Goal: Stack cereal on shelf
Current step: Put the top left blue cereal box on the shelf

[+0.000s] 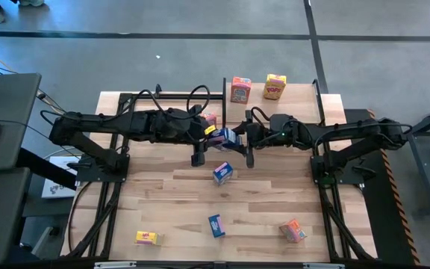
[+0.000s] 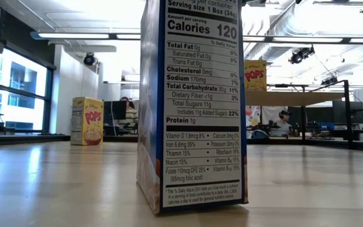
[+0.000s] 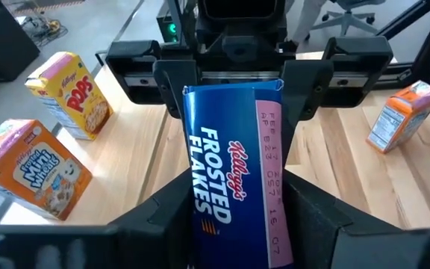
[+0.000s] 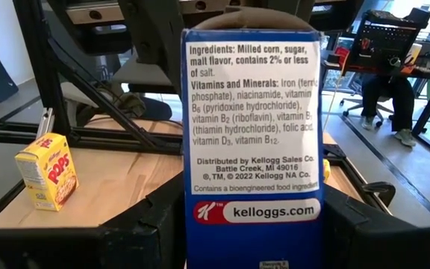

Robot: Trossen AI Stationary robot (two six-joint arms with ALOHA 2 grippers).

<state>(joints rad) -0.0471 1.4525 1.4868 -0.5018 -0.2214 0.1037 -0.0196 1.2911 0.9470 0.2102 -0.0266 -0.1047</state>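
A blue Frosted Flakes cereal box [image 1: 227,137] hangs above the middle of the table between my two grippers. My left gripper [image 1: 216,136] comes from the table's left and my right gripper [image 1: 239,137] from its right, and both have the box between their fingers. The shelf [image 1: 297,101] stands at the far side, just right of the middle. An orange box [image 1: 240,90] and a yellow Pops box [image 1: 275,87] stand on it. More cereal boxes rest on the tabletop: blue [image 1: 222,172], blue [image 1: 216,225], yellow [image 1: 146,237], orange [image 1: 293,231]. My left gripper has the blue box's left end [image 3: 275,224] between its two fingers [image 3: 316,217], one on each side. It comes from the table's left, slanting slightly down, along the box. The box is lifted clear of the table. My right gripper has the opposite end [image 4: 200,224] of the same box between its two fingers [image 4: 349,232], coming about level from the table's right. Its fingers [image 3: 304,93] flank that end in the left wrist view. The box spans the gap between the two grippers.
Another small box [image 1: 210,119] lies just beyond the left gripper. In the low view a blue box [image 2: 194,107] stands close to the camera. The shelf's black uprights [image 1: 225,97] rise just beyond the grippers. People sit at desks [image 4: 390,90] in the room behind.
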